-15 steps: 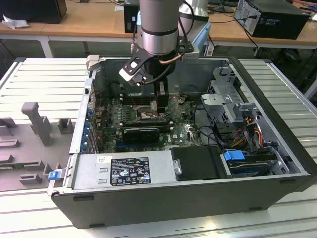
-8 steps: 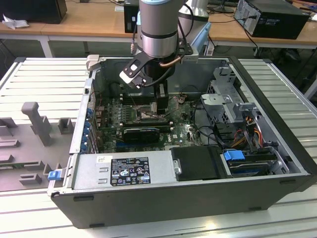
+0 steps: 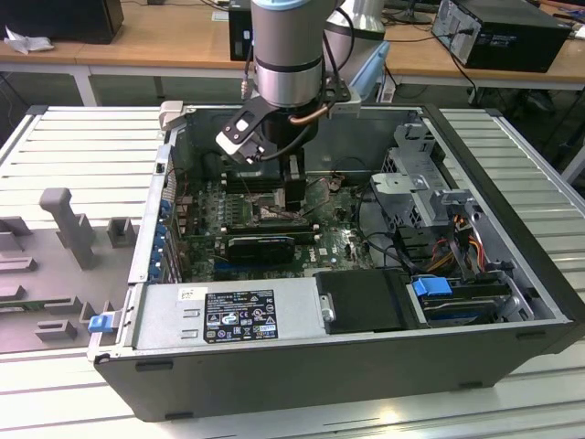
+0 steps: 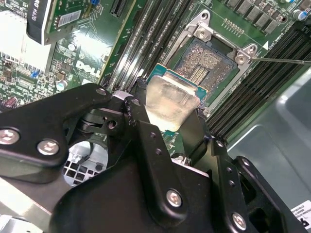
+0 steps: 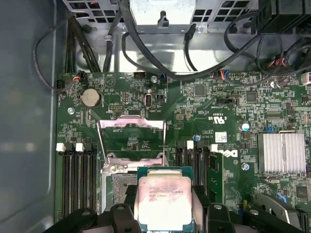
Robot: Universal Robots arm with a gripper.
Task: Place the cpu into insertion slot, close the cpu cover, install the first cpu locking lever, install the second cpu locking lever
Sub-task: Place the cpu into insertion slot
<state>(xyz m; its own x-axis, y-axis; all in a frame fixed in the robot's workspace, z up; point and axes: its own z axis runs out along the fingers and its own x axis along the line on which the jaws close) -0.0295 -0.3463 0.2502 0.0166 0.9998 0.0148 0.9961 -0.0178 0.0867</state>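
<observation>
Found the black two-fingered pincer [image 4: 170, 116] clamped shut on the cpu [image 4: 167, 94], a small flat square chip with a pale beige-silver top and a green edge. Noted fingers [image 5: 201, 208] pressing on two opposite sides of the chip, with its top face left bare between them. Judged the chip flat and level in the first wrist view.

Observed the cpu held above the insertion slot [image 4: 206, 65], a square dark socket with a metal rim. Recorded it as partly overlapping the socket in both wrist views and not seated in it. Recorded the cpu cover [image 5: 131, 124], a thin square metal frame with an open centre, as swung up on its hinge and standing open just beyond the socket. Noted long black memory slots [image 5: 77, 179] flanking the socket on either side.

Seen in the exterior view:
- the grey-and-silver arm [image 3: 288, 55] dropping straight down into an open dark grey computer case [image 3: 366, 366]
- wrist vertical, pincer pointing down at the green motherboard [image 3: 338, 242]
- the case lying on its side on a pale slatted metal table [image 3: 82, 137]

Logged black cables [image 5: 146, 53] looping past the board's far edge and a silver finned heatsink [image 5: 282, 153] well apart from the socket.
</observation>
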